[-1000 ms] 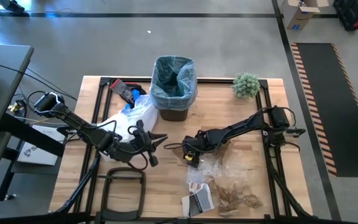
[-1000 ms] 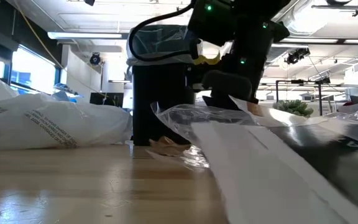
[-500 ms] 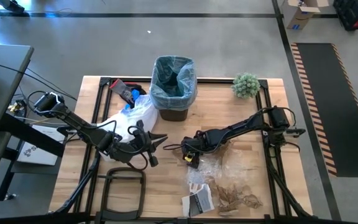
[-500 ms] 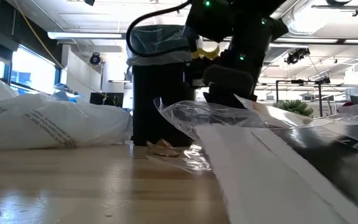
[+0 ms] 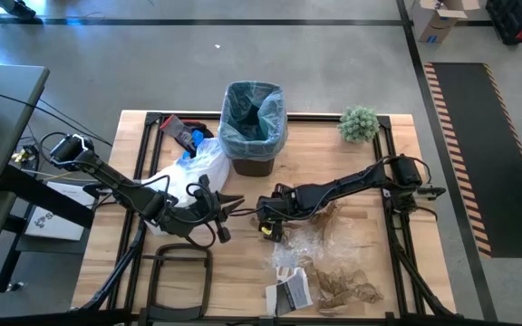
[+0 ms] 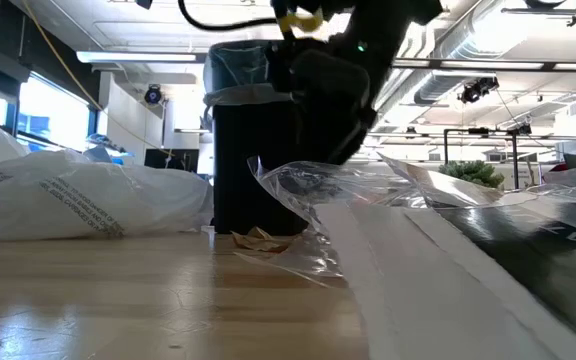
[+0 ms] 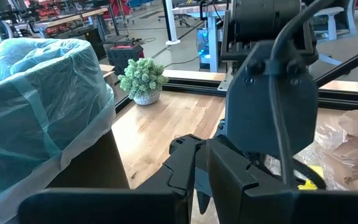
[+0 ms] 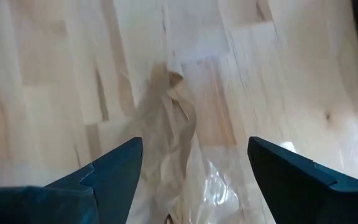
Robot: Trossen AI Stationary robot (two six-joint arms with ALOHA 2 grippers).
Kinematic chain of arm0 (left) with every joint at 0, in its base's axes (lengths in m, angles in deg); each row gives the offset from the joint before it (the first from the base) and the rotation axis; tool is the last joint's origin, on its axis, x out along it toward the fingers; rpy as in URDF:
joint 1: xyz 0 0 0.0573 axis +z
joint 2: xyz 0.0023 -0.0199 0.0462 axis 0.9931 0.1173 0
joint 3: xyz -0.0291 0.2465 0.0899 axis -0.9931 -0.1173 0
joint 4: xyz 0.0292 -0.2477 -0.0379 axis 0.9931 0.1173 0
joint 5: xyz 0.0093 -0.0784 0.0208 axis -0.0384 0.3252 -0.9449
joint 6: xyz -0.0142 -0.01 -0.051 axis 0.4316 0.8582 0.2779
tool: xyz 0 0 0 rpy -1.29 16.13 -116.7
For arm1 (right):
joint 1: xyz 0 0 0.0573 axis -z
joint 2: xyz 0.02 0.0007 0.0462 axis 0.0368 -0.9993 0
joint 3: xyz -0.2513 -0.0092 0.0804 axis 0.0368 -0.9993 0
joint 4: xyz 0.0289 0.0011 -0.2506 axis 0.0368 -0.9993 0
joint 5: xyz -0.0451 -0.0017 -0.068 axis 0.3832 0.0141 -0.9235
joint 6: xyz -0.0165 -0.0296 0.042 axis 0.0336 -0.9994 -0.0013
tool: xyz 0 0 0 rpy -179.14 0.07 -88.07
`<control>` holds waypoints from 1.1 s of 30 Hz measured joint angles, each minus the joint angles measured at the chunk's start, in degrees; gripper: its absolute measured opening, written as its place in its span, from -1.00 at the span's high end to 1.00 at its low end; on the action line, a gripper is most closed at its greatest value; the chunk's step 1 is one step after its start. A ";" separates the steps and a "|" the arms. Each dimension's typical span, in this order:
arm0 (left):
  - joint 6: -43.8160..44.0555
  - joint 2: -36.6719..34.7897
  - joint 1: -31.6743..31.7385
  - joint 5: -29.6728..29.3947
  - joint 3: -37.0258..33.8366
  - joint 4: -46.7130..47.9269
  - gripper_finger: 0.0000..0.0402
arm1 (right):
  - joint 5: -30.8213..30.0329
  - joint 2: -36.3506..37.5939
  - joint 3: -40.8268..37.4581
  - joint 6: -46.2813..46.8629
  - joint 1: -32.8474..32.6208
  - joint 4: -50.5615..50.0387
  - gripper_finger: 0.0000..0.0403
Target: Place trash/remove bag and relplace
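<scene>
The light-blue bin liner (image 5: 254,113) lines a dark bin at the table's far edge, folded over its rim (image 7: 36,106). The trash (image 5: 329,263) lies on the wood near the right: clear wrappers (image 6: 308,185), brown paper scraps and a black-and-white packet (image 5: 290,293). My right gripper (image 5: 263,217) hangs open at the pile's left end, fingers either side of a brown scrap (image 8: 173,118) and above it. My left gripper (image 5: 234,217) waits open just left of it, beside the white bag.
A whiter plastic bag (image 5: 193,167) lies left of the bin, a red-and-black tool (image 5: 181,131) behind it. A small green plant (image 5: 359,123) stands at the far right. A black frame (image 5: 179,272) lies at the near edge. Bare wood shows between the bin and the pile.
My right gripper has moved toward the table's left, past the pile's edge toward the left gripper, and risen somewhat in the low view. It has stayed open. The wrappers and the brown scrap lie much as before.
</scene>
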 joint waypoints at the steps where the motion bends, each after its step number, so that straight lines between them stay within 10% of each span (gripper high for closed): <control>1: -0.03 0.00 0.00 0.00 0.00 0.00 0.88 | -0.58 0.00 0.38 -0.25 0.00 0.00 -0.39; 22: -0.02 0.00 0.00 0.00 0.00 0.16 0.88 | 1.38 8.73 0.67 0.50 0.00 -6.50 -0.39; 33: 0.01 0.00 0.00 0.00 0.00 0.19 0.88 | 7.72 0.81 0.41 3.54 2.52 -7.12 -0.57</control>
